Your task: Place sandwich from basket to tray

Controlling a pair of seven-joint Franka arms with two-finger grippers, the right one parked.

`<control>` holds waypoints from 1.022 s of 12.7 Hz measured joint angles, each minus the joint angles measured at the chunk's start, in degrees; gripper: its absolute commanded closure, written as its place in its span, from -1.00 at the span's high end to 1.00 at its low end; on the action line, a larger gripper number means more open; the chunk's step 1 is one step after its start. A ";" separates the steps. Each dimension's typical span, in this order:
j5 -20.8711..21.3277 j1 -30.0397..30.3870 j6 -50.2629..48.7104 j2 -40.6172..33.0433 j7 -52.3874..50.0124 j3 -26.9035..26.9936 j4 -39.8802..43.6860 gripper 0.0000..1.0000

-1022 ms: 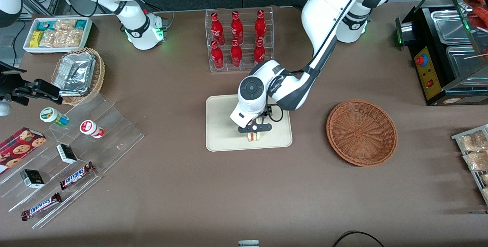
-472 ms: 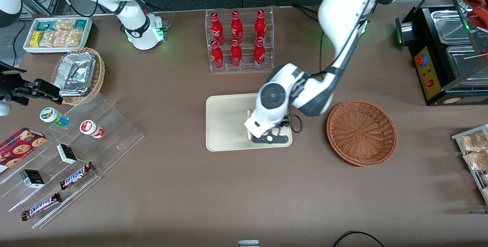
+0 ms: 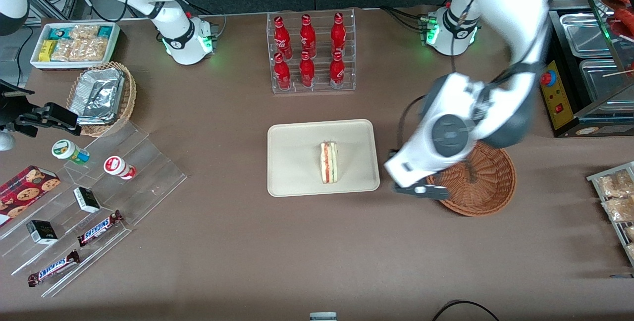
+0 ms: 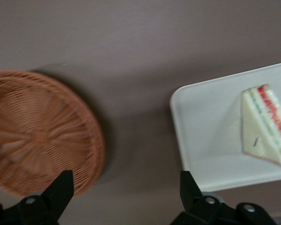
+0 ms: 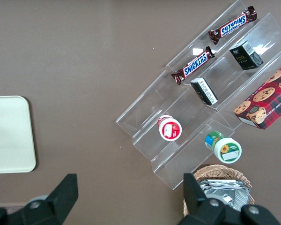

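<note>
Our left arm's black two-finger hand (image 3: 421,191) has left the tray since half a second ago and now hangs above the table, its fingers (image 4: 61,187) spread wide and gripping nothing, over the gap between tray and basket. Just beside it, toward the working arm's end, sits the round reddish-brown woven wicker basket (image 3: 488,187), its bowl bare and partly covered by our wrist. At nine o'clock from the hand in the front view lies the flat cream-beige rectangular plastic tray (image 3: 297,162). On it rests the small triangular sandwich of pale bread (image 3: 328,162), red and pale filling showing along its cut side. A second ago our hand was clamped on it there; now it lies free.
</note>
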 measured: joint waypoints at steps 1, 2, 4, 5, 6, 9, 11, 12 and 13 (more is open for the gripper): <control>0.10 2.62 -2.20 -2.50 1.51 0.10 -0.25 1.00; 0.14 5.26 -3.24 -4.87 3.13 0.11 -1.03 1.00; 0.14 9.71 -3.42 -8.87 7.41 0.11 -3.23 1.00; 0.13 11.34 -3.50 -10.43 8.56 0.10 -4.12 1.00; 0.13 12.54 -3.66 -11.90 9.09 0.08 -4.98 1.00; 0.10 14.96 -4.03 -17.34 9.35 0.05 -8.41 1.00; 0.09 16.71 -6.19 -20.90 10.75 0.05 -8.87 1.00; 0.08 17.54 -7.19 -22.42 11.63 0.07 -8.88 1.00; 0.08 18.07 -8.13 -23.52 12.09 0.19 -8.92 1.00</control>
